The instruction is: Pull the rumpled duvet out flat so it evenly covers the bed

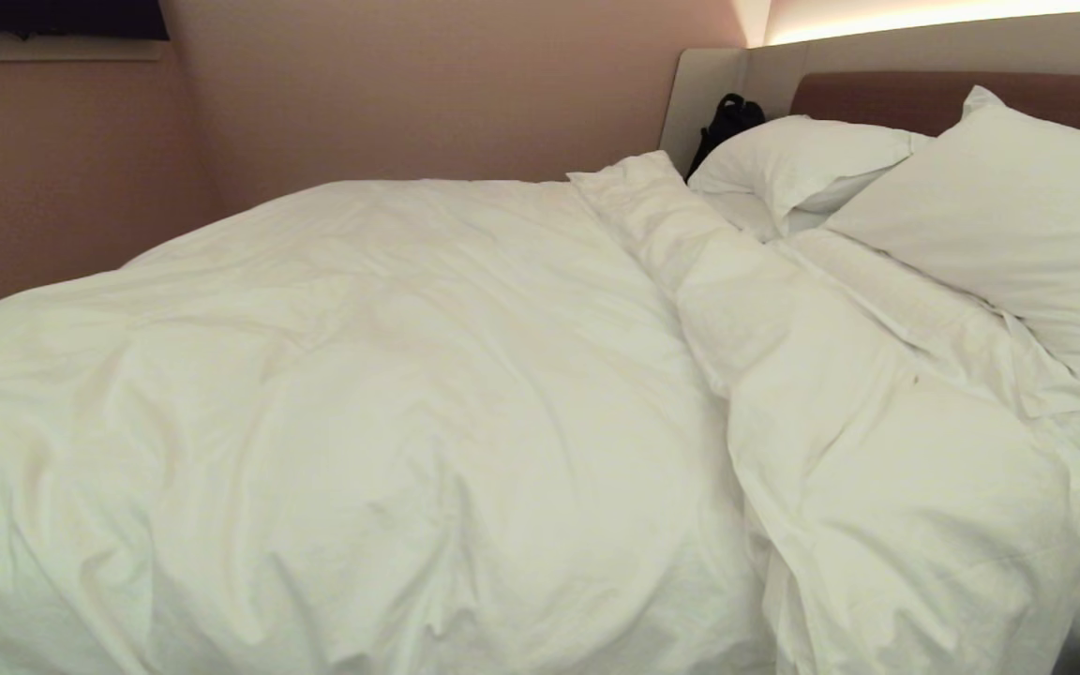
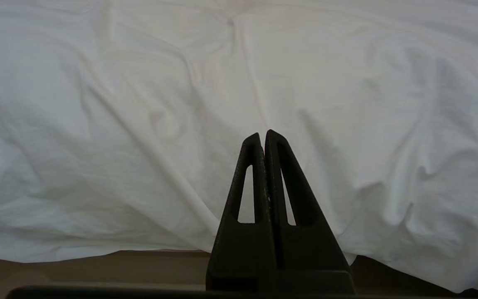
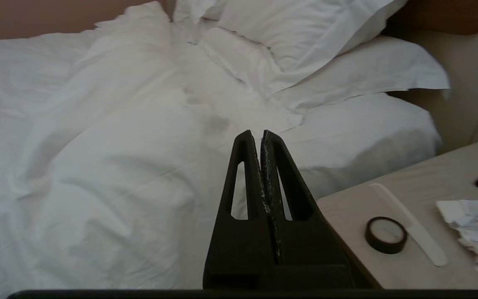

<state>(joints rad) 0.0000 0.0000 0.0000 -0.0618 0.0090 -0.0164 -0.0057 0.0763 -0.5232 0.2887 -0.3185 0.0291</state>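
The thick, puffy white duvet [image 1: 390, 422] is lying bunched at frame centre-right, likely soft, bulky and best pinched at its folded edge; left gripper [image 2: 263, 135] and right gripper [image 3: 256, 135] are both closed, empty.

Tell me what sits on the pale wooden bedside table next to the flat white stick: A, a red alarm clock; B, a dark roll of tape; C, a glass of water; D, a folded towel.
B: the right wrist view shows a dark roll of tape lying on the pale wooden bedside table, right beside the flat white stick.
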